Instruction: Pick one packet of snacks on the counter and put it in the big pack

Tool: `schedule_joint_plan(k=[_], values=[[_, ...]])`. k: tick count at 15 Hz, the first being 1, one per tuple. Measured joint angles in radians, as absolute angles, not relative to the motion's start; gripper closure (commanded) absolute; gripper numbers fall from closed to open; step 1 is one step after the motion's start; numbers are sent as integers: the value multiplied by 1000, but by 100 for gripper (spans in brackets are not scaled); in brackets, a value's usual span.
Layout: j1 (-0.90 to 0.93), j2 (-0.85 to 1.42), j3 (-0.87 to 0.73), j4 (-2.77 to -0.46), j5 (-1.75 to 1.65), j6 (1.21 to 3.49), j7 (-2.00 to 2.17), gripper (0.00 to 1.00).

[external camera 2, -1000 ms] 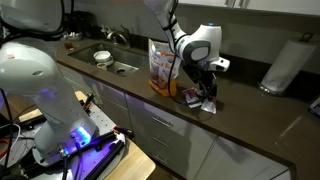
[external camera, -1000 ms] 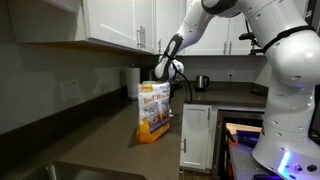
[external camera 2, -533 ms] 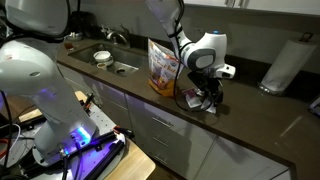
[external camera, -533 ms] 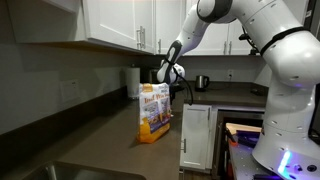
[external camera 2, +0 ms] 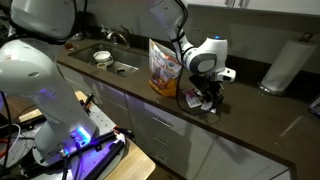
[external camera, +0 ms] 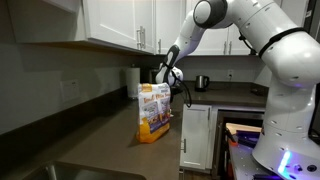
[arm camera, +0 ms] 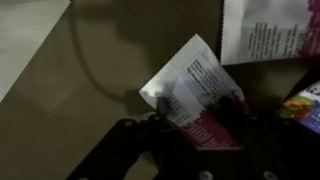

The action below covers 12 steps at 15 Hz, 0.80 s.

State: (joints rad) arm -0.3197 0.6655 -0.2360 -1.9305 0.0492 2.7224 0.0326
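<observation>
The big pack point(external camera: 152, 112) stands upright on the counter point(external camera: 120, 150), orange-yellow with a cream top; it also shows in the other exterior view point(external camera 2: 164, 66) and at the wrist view's right edge point(arm camera: 265, 30). My gripper point(external camera 2: 206, 93) is low over the counter point(external camera 2: 250, 115) just beside the pack, seen too in the exterior view point(external camera: 169, 76). In the wrist view my gripper point(arm camera: 193, 118) has its dark fingers on both sides of a white and red snack packet point(arm camera: 190, 85) and is closing on it. Another packet point(arm camera: 305, 105) lies at the top right.
A white paper roll point(external camera 2: 283, 65) stands further along the counter, and shows by the wall point(external camera: 132, 80). A kettle point(external camera: 202, 82) sits behind. A sink point(external camera 2: 112, 63) with a small bowl lies beyond the pack. More loose packets point(external camera 2: 190, 98) lie by the gripper.
The gripper and wrist have shifted slightly beside the big pack, staying low at the packets. The big pack has not moved.
</observation>
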Motion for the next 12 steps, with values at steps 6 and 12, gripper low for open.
schedule_joint_plan(k=[6, 12], values=[[-299, 662, -258, -1920, 41, 2714, 33, 95], [-228, 560, -335, -1933, -45, 2606, 56, 95]])
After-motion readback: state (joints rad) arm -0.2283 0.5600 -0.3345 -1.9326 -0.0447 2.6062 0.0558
